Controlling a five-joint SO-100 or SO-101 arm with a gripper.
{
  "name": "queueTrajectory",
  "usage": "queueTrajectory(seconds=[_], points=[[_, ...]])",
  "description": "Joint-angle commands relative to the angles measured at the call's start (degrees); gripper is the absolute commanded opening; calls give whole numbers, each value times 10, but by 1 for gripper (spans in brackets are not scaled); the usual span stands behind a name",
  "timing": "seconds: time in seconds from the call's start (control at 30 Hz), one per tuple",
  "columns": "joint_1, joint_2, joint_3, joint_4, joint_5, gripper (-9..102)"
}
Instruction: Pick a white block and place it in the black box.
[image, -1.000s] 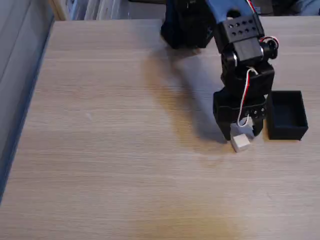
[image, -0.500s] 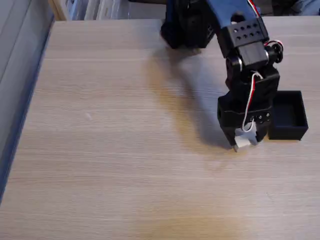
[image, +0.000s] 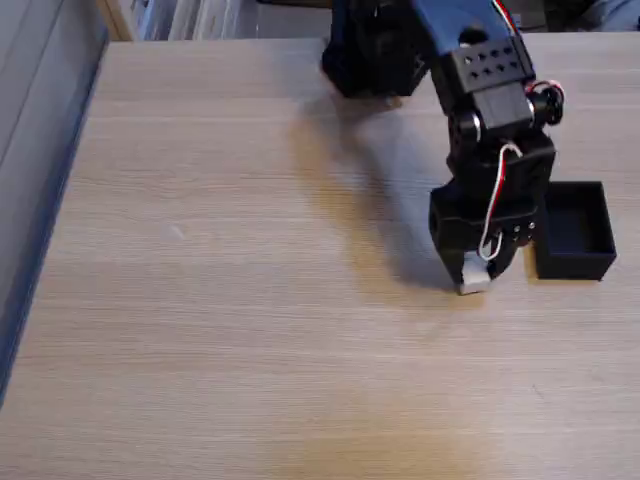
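In the fixed view the white block (image: 473, 277) is a small cube sitting between the tips of my black gripper (image: 475, 272), which points down and is shut on it. The cube is at or just above the wooden table (image: 250, 300); its upper part is hidden by the fingers. The black box (image: 575, 232), open-topped and empty as far as I can see, stands on the table just to the right of the gripper, a short gap away.
The arm's black base (image: 375, 50) sits at the far edge of the table, behind the gripper. The table's left edge runs along a grey-blue wall (image: 40, 150). Bare wood stretches to the left and front.
The gripper closed on the block, then shifted slightly left with it. The box has not moved.
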Motion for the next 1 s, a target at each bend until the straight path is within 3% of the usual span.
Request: queueTrajectory(seconds=[0.0, 0.3, 0.5, 0.97], points=[[-23, 98, 16, -2, -1, 0], [-163, 330, 95, 85, 26, 0], [-269, 383, 154, 79, 56, 0], [-231, 234, 92, -24, 31, 0]])
